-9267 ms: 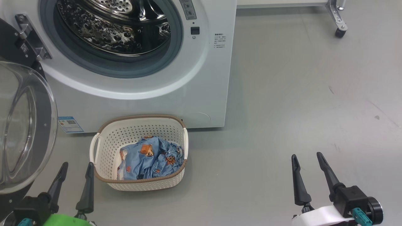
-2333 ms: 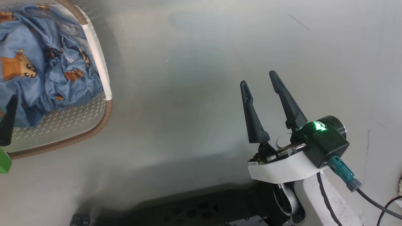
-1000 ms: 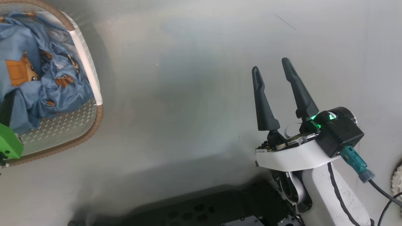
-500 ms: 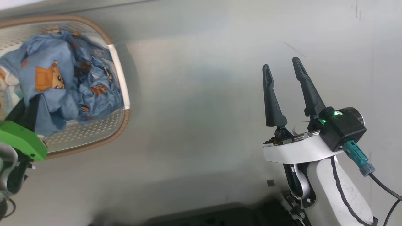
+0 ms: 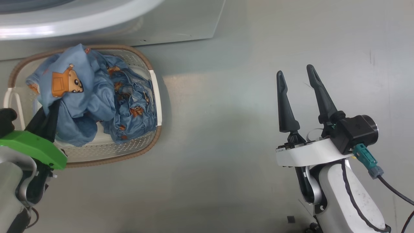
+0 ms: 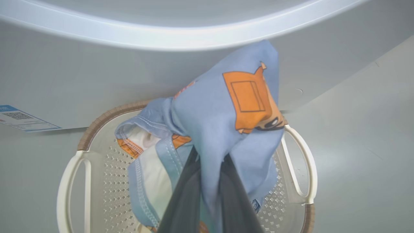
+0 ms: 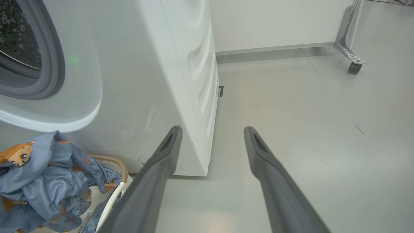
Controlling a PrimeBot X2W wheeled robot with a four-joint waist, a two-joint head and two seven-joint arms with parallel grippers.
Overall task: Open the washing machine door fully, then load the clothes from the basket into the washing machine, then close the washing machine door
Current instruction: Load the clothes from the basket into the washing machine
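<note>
Compared with half a second ago, the left gripper [image 6: 209, 168] is lifting the clothes [image 6: 213, 113] higher, jaws clamping tight on a bunched fold, while the right gripper [image 5: 294, 69] is hanging wide open and empty over the floor [image 5: 226, 113]. The cloth is drooping limp and light over the basket [image 6: 69, 174], more pieces lying inside. A thick gathered fold is probably the best hold for carrying it to the washer [image 6: 97, 81] just beyond.

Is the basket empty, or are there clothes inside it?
Not empty. Blue clothes lie in the basket; the left gripper is shut on one piece, held above the rim.
</note>
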